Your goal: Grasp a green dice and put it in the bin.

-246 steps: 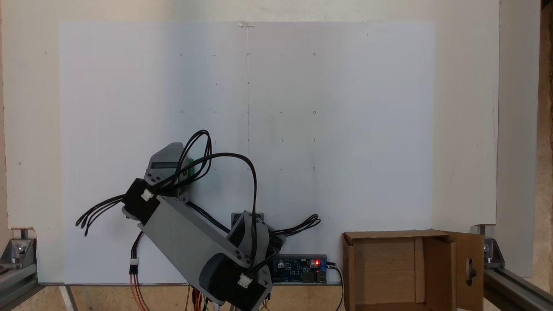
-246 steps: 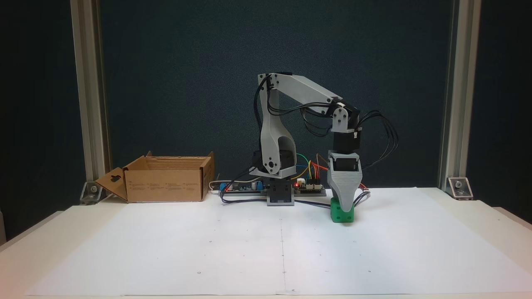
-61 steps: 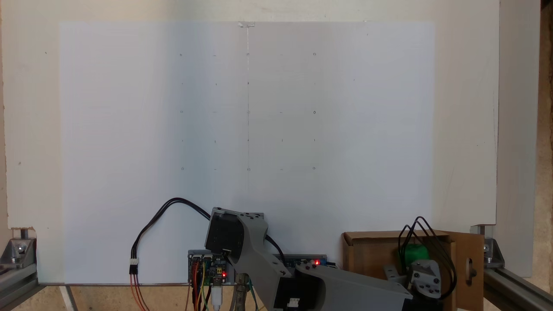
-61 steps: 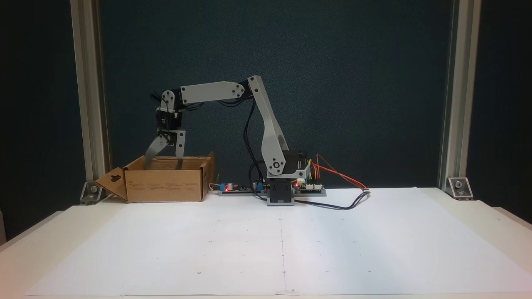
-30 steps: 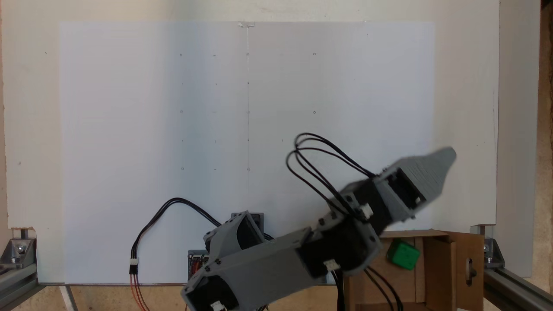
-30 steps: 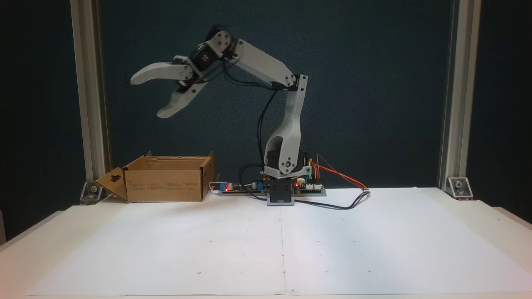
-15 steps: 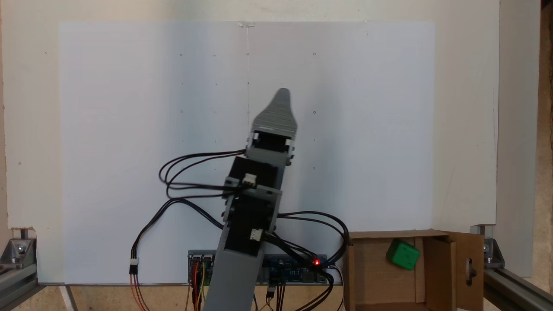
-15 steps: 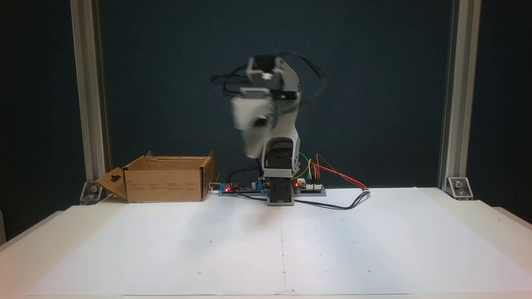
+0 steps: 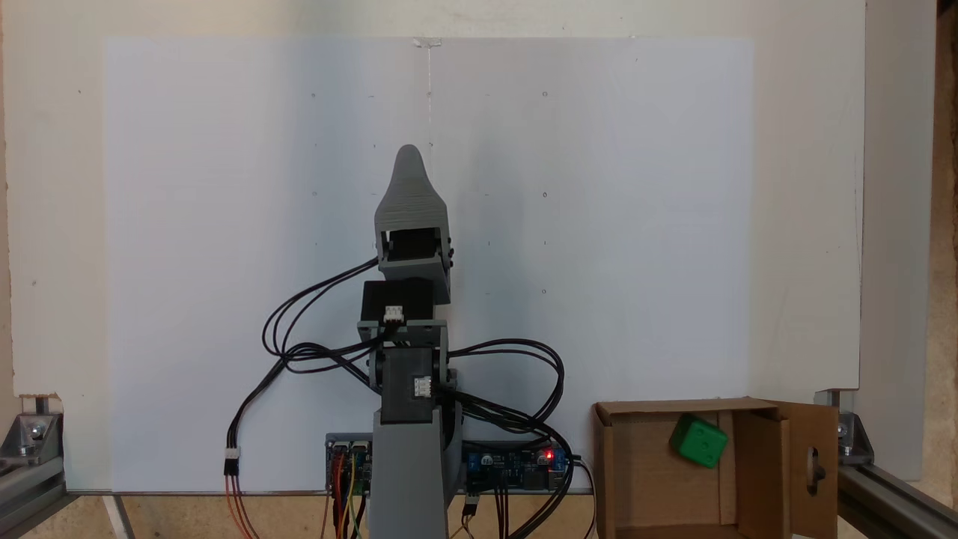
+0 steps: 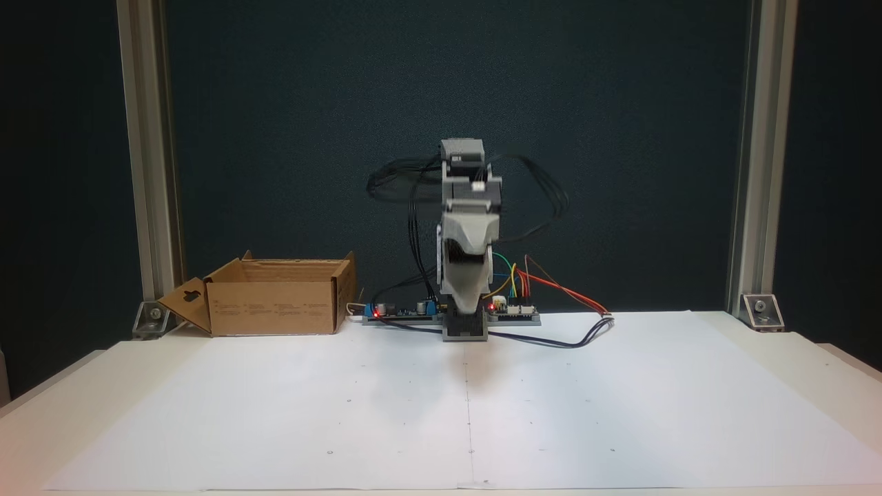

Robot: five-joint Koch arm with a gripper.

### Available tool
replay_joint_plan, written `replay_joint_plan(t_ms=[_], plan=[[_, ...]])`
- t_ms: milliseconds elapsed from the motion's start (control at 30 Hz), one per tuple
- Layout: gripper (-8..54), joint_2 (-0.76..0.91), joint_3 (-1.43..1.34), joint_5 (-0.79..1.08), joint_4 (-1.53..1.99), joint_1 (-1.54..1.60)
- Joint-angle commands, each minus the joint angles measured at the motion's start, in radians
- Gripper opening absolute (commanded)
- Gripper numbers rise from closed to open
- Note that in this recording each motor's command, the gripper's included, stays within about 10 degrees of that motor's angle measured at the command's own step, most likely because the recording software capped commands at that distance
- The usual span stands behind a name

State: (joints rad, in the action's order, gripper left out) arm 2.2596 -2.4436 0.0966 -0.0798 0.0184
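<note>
A: Green dice [image 9: 699, 441] sits inside the cardboard bin [image 9: 621, 464] in the top-down fixed view, near the far wall, right of centre, tilted on a corner or edge. Not touched by anything.

B: Arm?

A: Grey arm runs up the middle of that view, well apart from the bin. Tool [image 9: 409, 161] points away from the base over the white paper sheet [image 9: 187, 224]. One grey jaw covers the other from above, so I cannot tell from there if it is parted or closed. Nothing green in it.

B: Front view?

A: Other fixed view: bin [image 10: 275, 303] on the bench [image 10: 813, 372] at left, flap with keyhole cutout folded out. Dice hidden by the box wall. Arm folded over its base, centre. Tool [image 10: 460, 303] points toward the camera in front of the arm, slightly blurred, jaws one above the other with a dark gap between. Here it looks parted. Holding nothing, as far as I see.

B: So task status?

A: Judging by the dice lying in the bin, done. Arm looks parked or near it.

B: Risks?

A: Few. Black cables [image 10: 537, 193] loop wide around the wrist; a fast swing could snag them on the arm's joints. Jumper wires [image 10: 551, 282] and control boards [image 10: 513, 313] sit right by the base, so a low fold could catch them. Bin is light cardboard, unfixed as far as I can tell; an arm swing that clips it could shift or tip it and spill the dice.
</note>
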Motion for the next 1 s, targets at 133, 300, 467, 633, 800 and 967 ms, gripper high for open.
replay_joint_plan(t_ms=[133, 300, 467, 633, 800, 967], plan=[[44.3, 0.112, -0.063, -0.052, -0.337, -0.044], [44.1, 0.112, -0.161, -0.052, -0.552, -0.075], [44.2, 0.112, -0.276, -0.054, -0.756, -0.074], [44.1, 0.112, -0.382, -0.054, -0.961, -0.072], [44.0, 0.112, -0.474, -0.063, -1.162, -0.066], [44.0, 0.112, -0.526, -0.069, -1.342, -0.063]])
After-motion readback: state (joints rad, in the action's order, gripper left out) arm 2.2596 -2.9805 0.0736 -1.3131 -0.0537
